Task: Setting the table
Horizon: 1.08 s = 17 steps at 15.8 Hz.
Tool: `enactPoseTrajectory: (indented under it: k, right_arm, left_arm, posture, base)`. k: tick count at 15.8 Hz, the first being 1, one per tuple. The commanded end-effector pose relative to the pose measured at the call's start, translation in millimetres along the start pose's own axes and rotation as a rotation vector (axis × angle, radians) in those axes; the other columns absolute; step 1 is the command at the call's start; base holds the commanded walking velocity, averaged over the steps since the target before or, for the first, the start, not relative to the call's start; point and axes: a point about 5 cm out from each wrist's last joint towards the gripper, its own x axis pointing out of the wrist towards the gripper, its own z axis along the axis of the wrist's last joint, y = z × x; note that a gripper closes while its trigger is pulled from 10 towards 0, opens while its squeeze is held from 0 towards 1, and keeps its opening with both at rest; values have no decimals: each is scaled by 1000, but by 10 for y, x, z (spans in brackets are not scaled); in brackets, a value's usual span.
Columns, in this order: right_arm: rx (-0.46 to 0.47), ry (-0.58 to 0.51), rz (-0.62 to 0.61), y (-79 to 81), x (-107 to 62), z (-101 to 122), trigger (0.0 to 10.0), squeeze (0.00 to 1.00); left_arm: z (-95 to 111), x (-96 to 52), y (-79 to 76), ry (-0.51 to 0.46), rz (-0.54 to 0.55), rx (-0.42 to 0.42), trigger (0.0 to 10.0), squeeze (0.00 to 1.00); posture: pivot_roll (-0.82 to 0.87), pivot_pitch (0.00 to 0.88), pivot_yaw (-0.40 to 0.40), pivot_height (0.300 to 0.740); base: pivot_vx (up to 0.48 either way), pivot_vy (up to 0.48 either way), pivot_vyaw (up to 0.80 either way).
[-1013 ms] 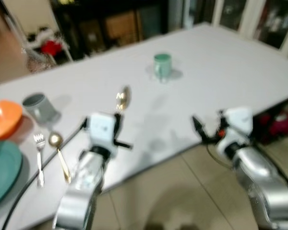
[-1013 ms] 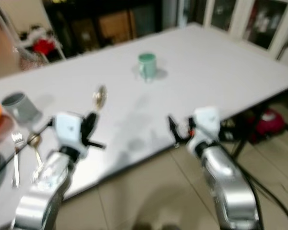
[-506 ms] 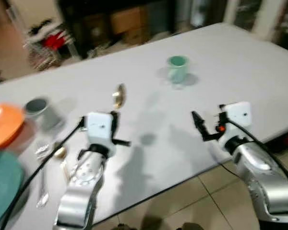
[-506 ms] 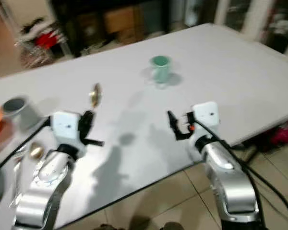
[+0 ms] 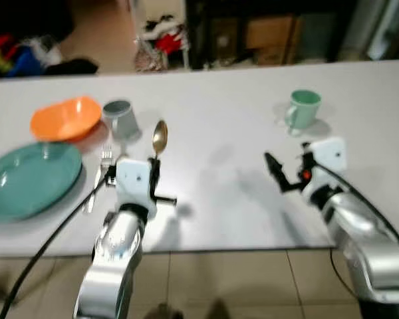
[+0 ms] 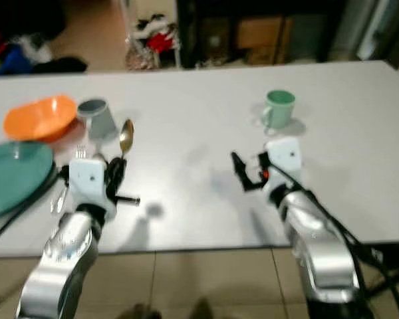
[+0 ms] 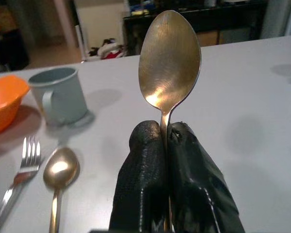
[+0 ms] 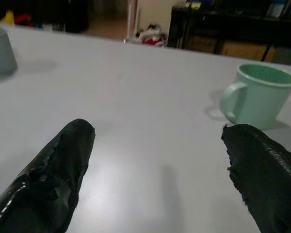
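Pinching a gold metal spoon [image 7: 169, 63] by its neck, my left gripper [image 7: 165, 141] holds it bowl-up above the white table [image 5: 213, 119]. Beyond it stand a grey mug [image 7: 58, 94] and an orange bowl [image 5: 65, 117]; a second gold spoon [image 7: 58, 177] lies beside a silver fork [image 7: 22, 165], near a teal plate [image 5: 26, 179]. My right gripper [image 8: 157, 150] hovers spread, a mint-green mug [image 8: 257, 99] just ahead.

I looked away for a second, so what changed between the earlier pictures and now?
Mostly the camera swung, bringing the plate and bowl fully into view. Nothing was taken or let go: the left tool stays shut on the spoon, and the right tool stays open above the table near the green mug.
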Motion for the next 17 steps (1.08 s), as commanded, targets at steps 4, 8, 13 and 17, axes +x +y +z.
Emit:
enactPoseTrajectory:
  k: [4, 8, 13, 17]
  right_arm:
    - [42, 19, -10, 91, -38, -59, 10000, 0]
    - [67, 12, -21, 147, -75, -76, 10000, 0]
    - [85, 20, -51, 91, -96, -88, 10000, 0]
    - [102, 33, -38, 129, -81, -98, 10000, 0]
  left_arm:
    - [-10, 13, 79, 3, 28, 17, 10000, 0]
    - [-7, 61, 62, 2, 9, 28, 10000, 0]
    - [6, 86, 123, -7, 27, 17, 10000, 0]
    - [35, 149, 195, -12, 7, 48, 10000, 0]
  posture:
    - [-141, 53, 75, 740]
    - [-151, 51, 95, 740]
    - [-153, 57, 97, 740]
    - [-149, 70, 99, 740]
  base:
    - [0, -480, 522]
    - [0, -411, 0]
    - [0, 0, 0]
    - [0, 323, -541]
